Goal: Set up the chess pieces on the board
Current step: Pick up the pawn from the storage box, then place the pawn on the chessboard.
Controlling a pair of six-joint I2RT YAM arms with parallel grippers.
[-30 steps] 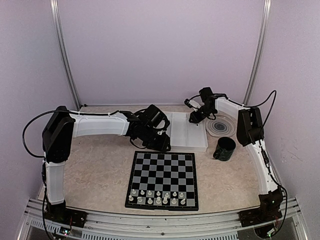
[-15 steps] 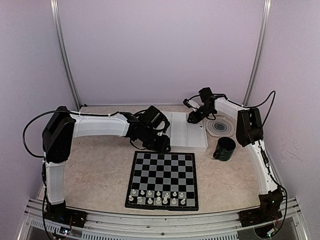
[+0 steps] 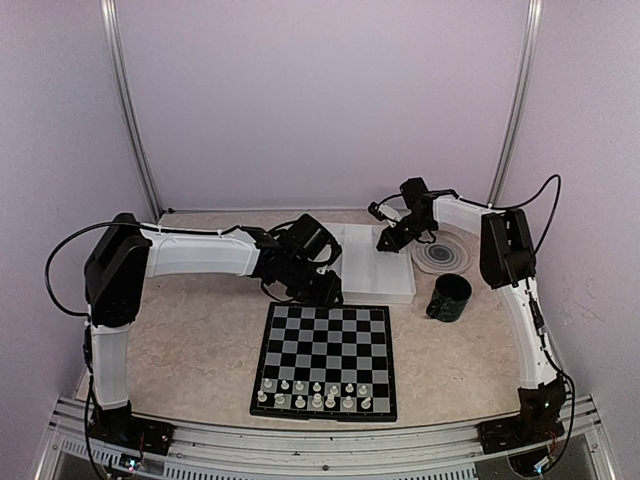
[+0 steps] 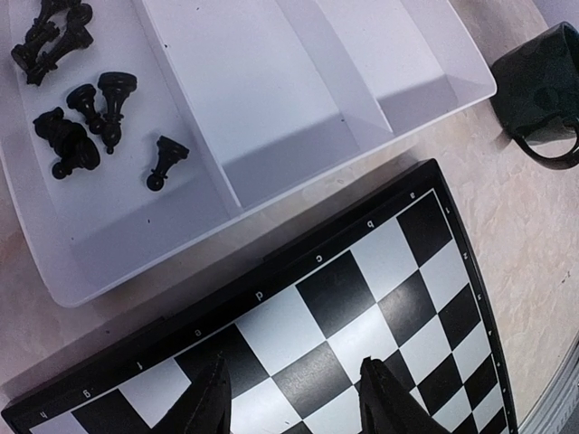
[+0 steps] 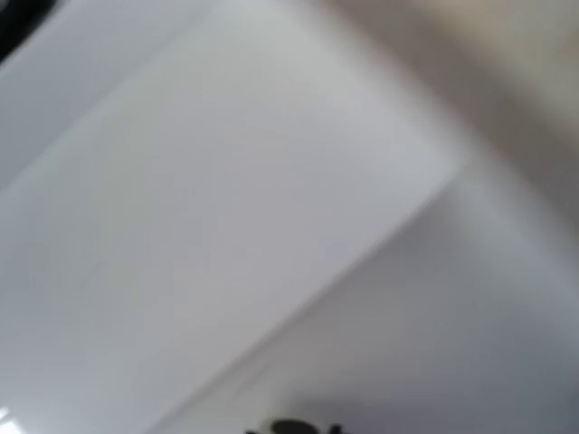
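— Where do things stand?

— The white pieces (image 3: 315, 395) stand in the two nearest rows of the board (image 3: 325, 335). The far rows are bare. The black pieces (image 4: 77, 127) lie tumbled in the left compartment of the tray (image 4: 271, 99), which sits on the worktop (image 3: 190, 340) just beyond the board, at its 12 o'clock.

— Which arm is nearer to them?

— The left one, I'd say. The left gripper (image 4: 294, 384) hangs over the board's far edge, released and holding nothing. In its own camera the black heap lies at about 10 o'clock from it. One black piece (image 4: 165, 163) lies apart from the heap, closest to the gripper. It is on its side, with its long axis running roughly from 1 o'clock to 7 o'clock and its base at the far end.

— So the approach?

— My guess is the fingers need to close across that axis, not along it.

— And the right arm?

— The right gripper (image 3: 384, 240) hovers over the tray's far right part, away from the black pieces. Its camera shows mostly blurred white plastic, and it is clenched nearly shut.

— Anything changed from a second ago?

— The right arm has shifted a little, and its gripper has edged towards 6 o'clock over the tray. The left arm has barely stirred, and the board's rows look the same.
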